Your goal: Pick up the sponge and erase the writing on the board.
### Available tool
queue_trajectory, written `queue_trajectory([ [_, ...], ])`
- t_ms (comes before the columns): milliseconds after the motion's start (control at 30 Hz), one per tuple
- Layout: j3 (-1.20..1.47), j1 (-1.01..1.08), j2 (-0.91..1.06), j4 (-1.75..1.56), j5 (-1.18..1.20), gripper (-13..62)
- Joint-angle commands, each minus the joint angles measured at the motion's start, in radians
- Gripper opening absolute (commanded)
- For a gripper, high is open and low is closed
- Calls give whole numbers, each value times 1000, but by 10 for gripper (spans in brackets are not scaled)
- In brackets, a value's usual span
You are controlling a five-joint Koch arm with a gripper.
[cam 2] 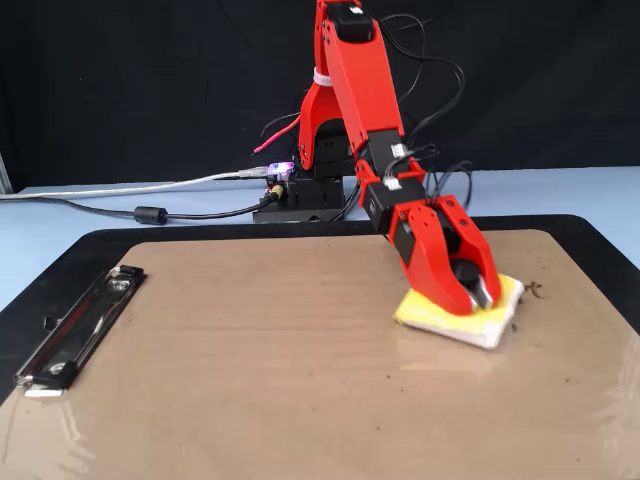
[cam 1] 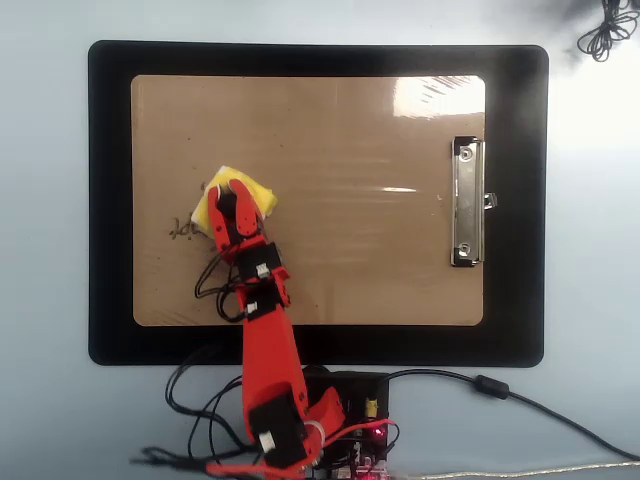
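Pressing the sponge (cam 1: 232, 193) flat on the board (cam 1: 340, 130), the jaws (cam 2: 474, 287) grasp its knob; remaining writing (cam 1: 183, 231) lies just left of it in the overhead view.

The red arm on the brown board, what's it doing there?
It is wiping marker writing off the board. The gripper is shut on the black knob of the yellow sponge, which lies flat on the board. In the overhead view only a small trace of writing shows, just left of the sponge; in the fixed view a tiny mark shows beside it. The metal clip sits at the board's far end, well away from the wiping.
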Motion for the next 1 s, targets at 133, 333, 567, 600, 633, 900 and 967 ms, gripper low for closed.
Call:
queue_trajectory([
  [133, 256, -48, 353, 114, -21, -79],
  [333, -307, -60, -184, 91, -20, -79],
  [567, 229, -118, 337, 95, -28, -79],
  [600, 192, -127, 299, 87, -26, -79],
  [633, 60, -130, 192, 91, -25, -79],
  [900, 58, -147, 175, 72, -28, -79],
  [967, 225, -163, 347, 77, -29, -79],
])
